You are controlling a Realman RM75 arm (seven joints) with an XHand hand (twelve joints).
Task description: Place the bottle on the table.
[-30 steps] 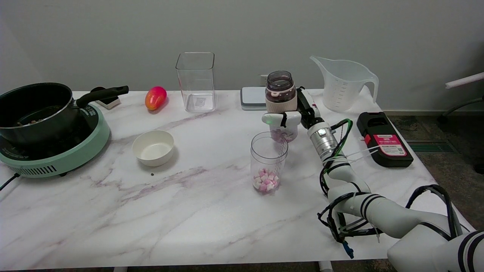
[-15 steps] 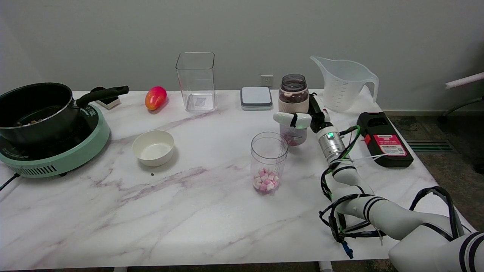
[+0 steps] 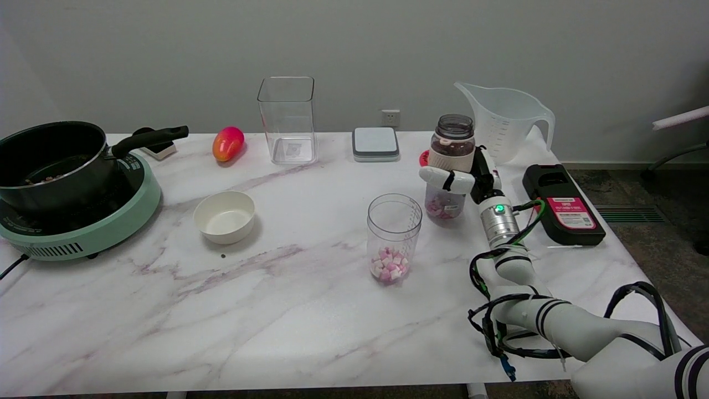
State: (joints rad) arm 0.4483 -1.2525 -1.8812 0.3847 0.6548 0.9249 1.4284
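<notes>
Head view: the only view given; clock directions are read with 12 o'clock toward the back wall.
Bottle (image 3: 450,166): upright in the right hand (image 3: 468,178), at about 2 o'clock from the beaker, well right of the worktop's middle. Pink and white cubes lie in its clear lower part. Whether its base touches the worktop (image 3: 277,310) I cannot tell; it looks at or just above the surface.
Fingers (image 3: 437,175): wrapped round the bottle's middle below its pale band, pinching it from the side.
Why held so: a side grip keeps the open mouth up, so the cubes stay in while it is set down, as I judge.
Beaker (image 3: 394,237): one, clear, standing alone near the middle with pink and white cubes at its bottom.
Count, rear row: one tall square clear container (image 3: 287,119), one grey lidded box (image 3: 375,143), one measuring jug (image 3: 503,122), one red-yellow fruit (image 3: 227,143).
Count, left: one black pot (image 3: 52,160) on one green cooker (image 3: 94,224), one white bowl (image 3: 224,216).
Count, right edge: one black device with a pink label (image 3: 562,204).
</notes>
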